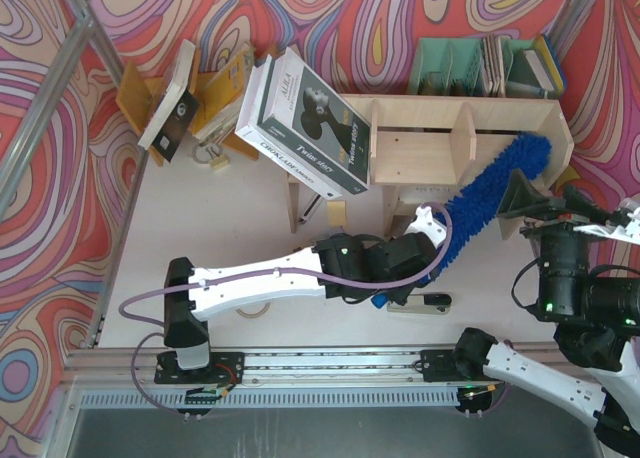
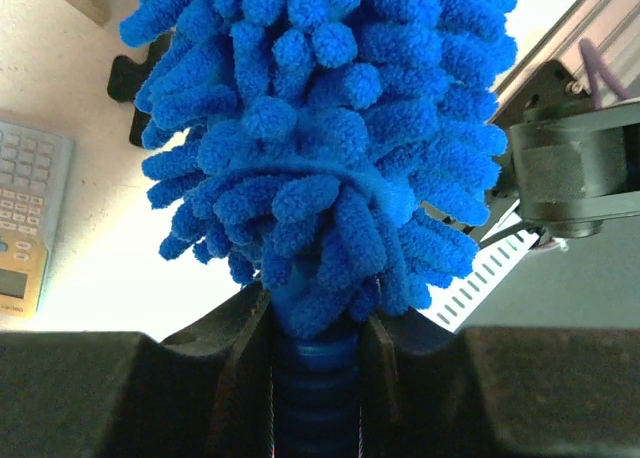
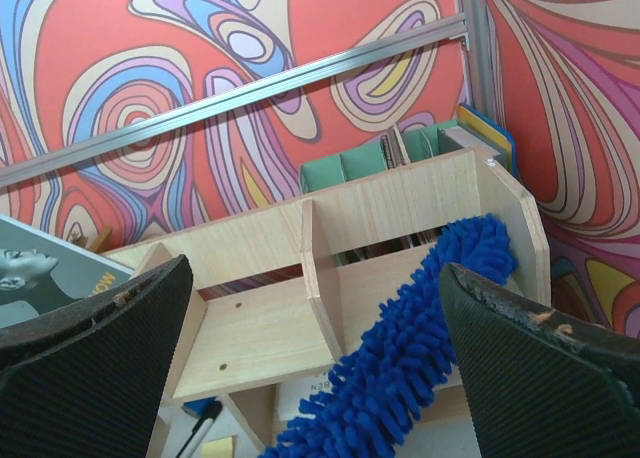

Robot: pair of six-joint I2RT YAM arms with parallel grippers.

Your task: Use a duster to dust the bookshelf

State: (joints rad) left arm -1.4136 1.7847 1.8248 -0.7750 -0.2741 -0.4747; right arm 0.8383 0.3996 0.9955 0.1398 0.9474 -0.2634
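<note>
You have the left gripper clamped on the duster, tip at the bookshelf's right end; right gripper jaws apart.

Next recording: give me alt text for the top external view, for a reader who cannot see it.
The left gripper holds a fluffy blue duster by its handle, the head reaching into the right-hand compartment of a plywood bookshelf. The right gripper hangs open and empty near the shelf's right end; a large black-and-white book leans against its left end.
</note>
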